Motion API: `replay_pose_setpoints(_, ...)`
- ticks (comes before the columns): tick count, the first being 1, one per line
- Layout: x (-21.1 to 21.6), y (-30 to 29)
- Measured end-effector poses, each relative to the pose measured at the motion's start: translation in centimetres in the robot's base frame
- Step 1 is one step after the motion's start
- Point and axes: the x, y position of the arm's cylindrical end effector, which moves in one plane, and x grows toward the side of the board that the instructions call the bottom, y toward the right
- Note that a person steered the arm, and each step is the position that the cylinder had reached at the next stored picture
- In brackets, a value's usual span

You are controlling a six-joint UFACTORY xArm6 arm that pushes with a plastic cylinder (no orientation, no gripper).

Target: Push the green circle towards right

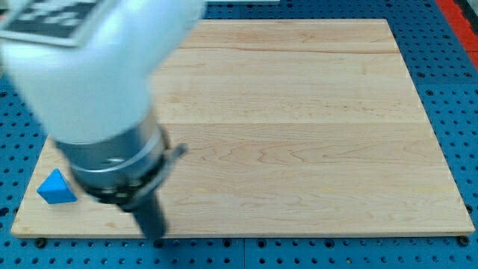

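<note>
Wooden board (299, 134) on blue pegboard (455, 90); end effector rod tip (154, 235) holds nothing, near blue triangle (56, 187).

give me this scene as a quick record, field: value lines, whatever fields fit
board: wooden board on a blue pegboard surface
blocks in view: one, a blue triangle near the board's bottom-left corner
green circle: not visible, possibly hidden behind the arm
arm: large and blurred, covering the view's upper left
my tip: at the board's bottom edge, to the view's right of the blue triangle, apart from it
contact: none visible
</note>
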Motion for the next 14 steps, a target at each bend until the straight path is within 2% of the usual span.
replay_pose_setpoints(2,0.0,-16.7)
replay_pose_setpoints(5,-1.0,-17.4)
replay_pose_setpoints(6,-3.6,-17.2)
replay_pose_setpoints(10,-9.3,-17.4)
replay_pose_setpoints(12,-16.4,-17.0)
replay_pose_setpoints(14,-17.5,-16.9)
